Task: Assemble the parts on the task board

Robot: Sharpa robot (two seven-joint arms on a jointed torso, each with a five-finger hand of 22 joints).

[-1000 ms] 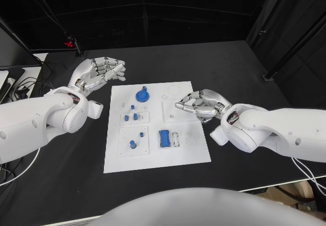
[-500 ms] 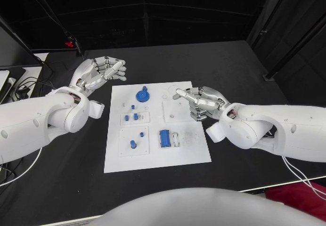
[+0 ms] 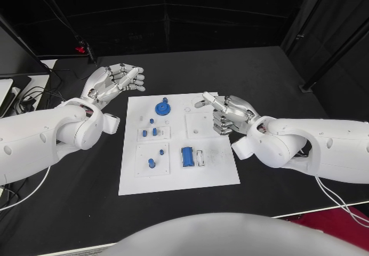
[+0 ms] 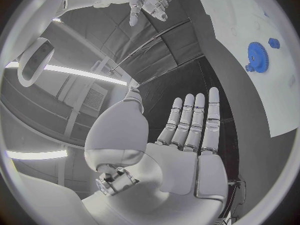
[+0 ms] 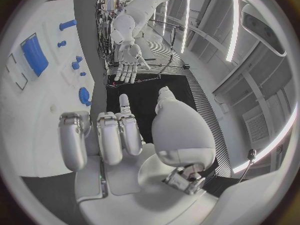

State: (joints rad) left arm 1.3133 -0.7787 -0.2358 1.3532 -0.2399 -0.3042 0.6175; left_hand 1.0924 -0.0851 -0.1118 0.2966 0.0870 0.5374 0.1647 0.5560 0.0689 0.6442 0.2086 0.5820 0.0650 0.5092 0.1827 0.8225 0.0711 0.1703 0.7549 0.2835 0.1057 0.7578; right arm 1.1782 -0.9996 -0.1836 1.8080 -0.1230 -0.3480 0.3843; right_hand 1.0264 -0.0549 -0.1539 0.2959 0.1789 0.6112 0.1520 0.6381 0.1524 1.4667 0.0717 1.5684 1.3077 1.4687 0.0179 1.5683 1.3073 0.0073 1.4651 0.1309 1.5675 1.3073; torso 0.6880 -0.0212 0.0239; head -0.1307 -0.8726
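The white task board [image 3: 177, 176] lies in the middle of the black table. A blue gear [image 3: 161, 108] sits near its far edge, small blue parts [image 3: 151, 132] stand on its left side, and a blue block [image 3: 186, 156] lies near its middle. My left hand [image 3: 117, 80] hovers beyond the board's far left corner, fingers stretched flat and empty. My right hand [image 3: 224, 113] hangs over the board's right edge, fingers partly bent and apart, one stretched out, holding nothing. The right wrist view shows the right hand [image 5: 119, 140], block [image 5: 34, 52] and gear [image 5: 84, 95]. The left wrist view shows the left hand [image 4: 187, 135] and gear [image 4: 256, 57].
Bare black table surrounds the board on every side. Cables and equipment [image 3: 19, 96] lie at the table's far left edge. A dark post [image 3: 315, 69] stands at the back right.
My right hand has uncurled from a loose fist and shifted slightly toward the board's far edge, one finger now stretched out. The left hand has barely moved.
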